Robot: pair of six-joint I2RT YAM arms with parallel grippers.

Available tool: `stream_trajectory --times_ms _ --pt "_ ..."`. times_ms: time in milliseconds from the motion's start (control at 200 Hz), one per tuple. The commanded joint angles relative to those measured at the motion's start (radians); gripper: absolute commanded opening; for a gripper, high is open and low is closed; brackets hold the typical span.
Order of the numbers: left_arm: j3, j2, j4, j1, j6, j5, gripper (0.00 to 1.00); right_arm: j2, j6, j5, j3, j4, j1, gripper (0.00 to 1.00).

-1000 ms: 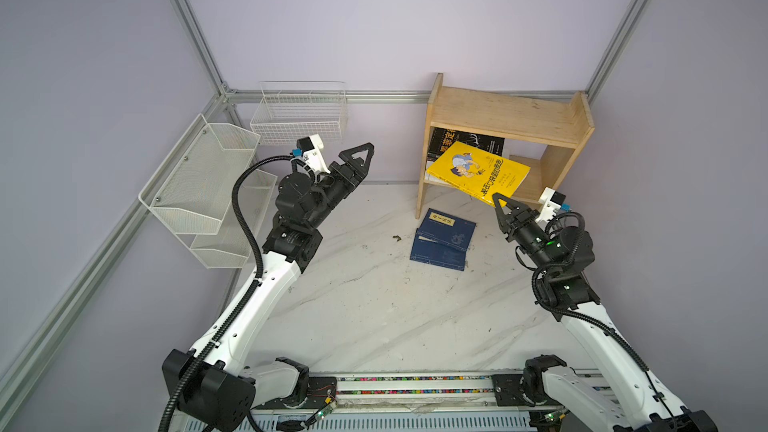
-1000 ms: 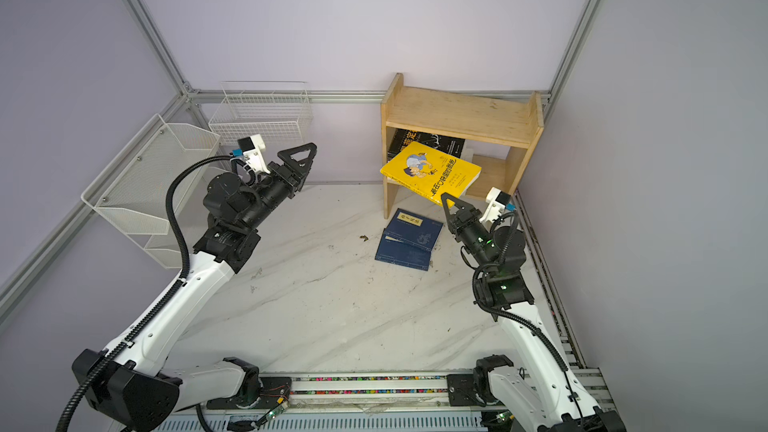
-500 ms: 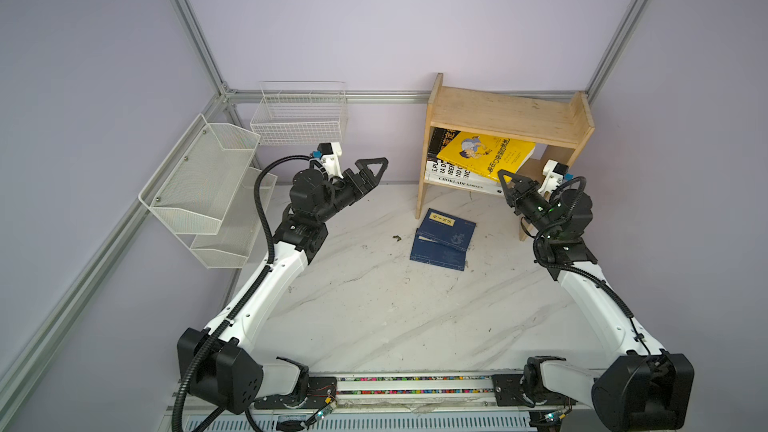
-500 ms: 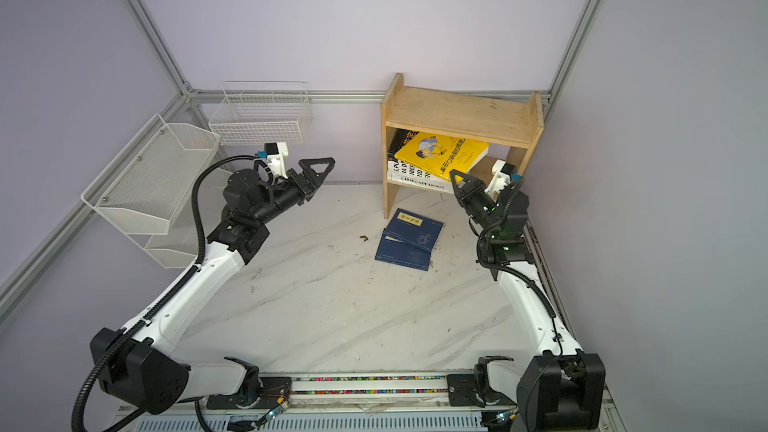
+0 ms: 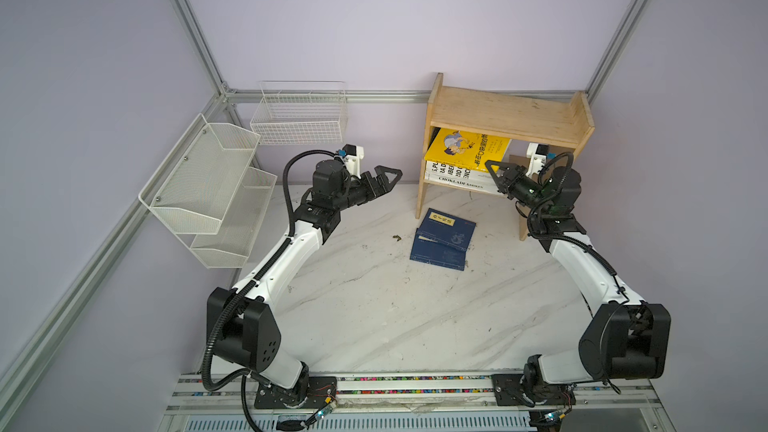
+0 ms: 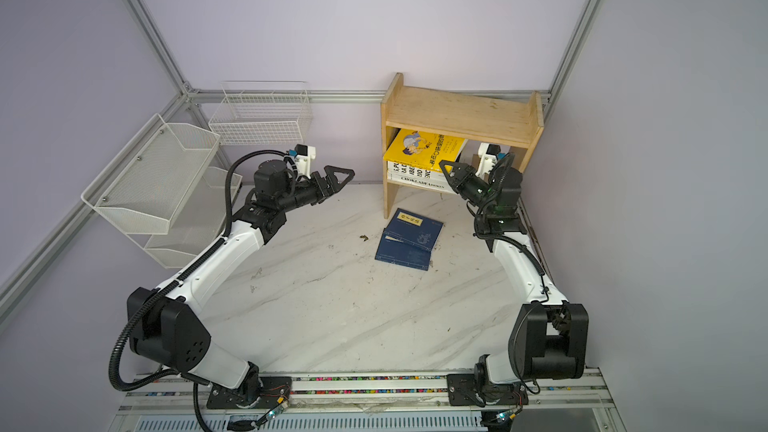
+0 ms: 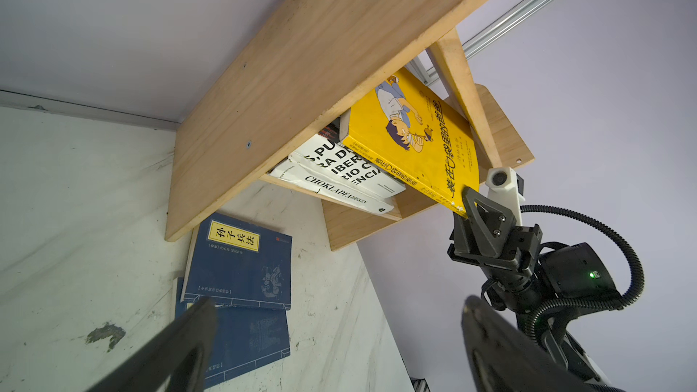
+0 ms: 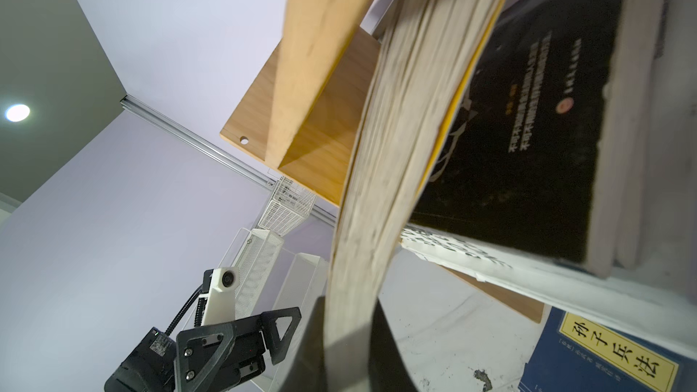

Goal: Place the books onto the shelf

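Yellow book (image 5: 465, 151), cover up, inside the lower tier of the shelf (image 5: 498, 114). It lies aslant on a flat stack of two white books (image 5: 453, 176), and the right wrist view shows a black book (image 8: 528, 107) directly beneath it. One near corner still projects past the front of the shelf. That corner is where the right pincer (image 5: 492, 168) has it: the jaws are clamped on the page block, which runs up between the two fingers in the right wrist view. A corner grip of this kind keeps the arm outside the side panel while the book is slid in under the upper board. The slant probably arises because the inner end already rests on the stack while the outer end is carried.

The left pincer (image 5: 384, 178) hangs to the left of the shelf, well apart from it, jaws spread to their widest and holding nothing. It points toward the shelf front, likely readied for the next pick.

Two navy books (image 5: 444, 238) remain on the tabletop (image 5: 374, 305) just in front of the shelf's left panel, one overlapping the other with its yellow label up. The upper tier is bare. Judged from this layout, the task is well advanced, with release of the yellow book and two further placements outstanding.
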Motion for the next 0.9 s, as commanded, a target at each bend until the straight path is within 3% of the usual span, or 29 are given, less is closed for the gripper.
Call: stream_trajectory --times_ms 0,445,895 --pt "0.118 0.018 0.048 0.003 0.028 0.014 1.00 -0.002 -0.035 0.005 0.054 0.108 -0.013 0.04" --pt "0.260 0.164 0.085 -0.012 0.019 0.043 1.00 0.075 -0.030 -0.044 0.112 0.117 -0.033 0.04" --pt "0.327 0.270 0.161 -0.041 -0.003 -0.013 0.99 0.140 -0.005 -0.053 0.162 0.123 -0.048 0.05"
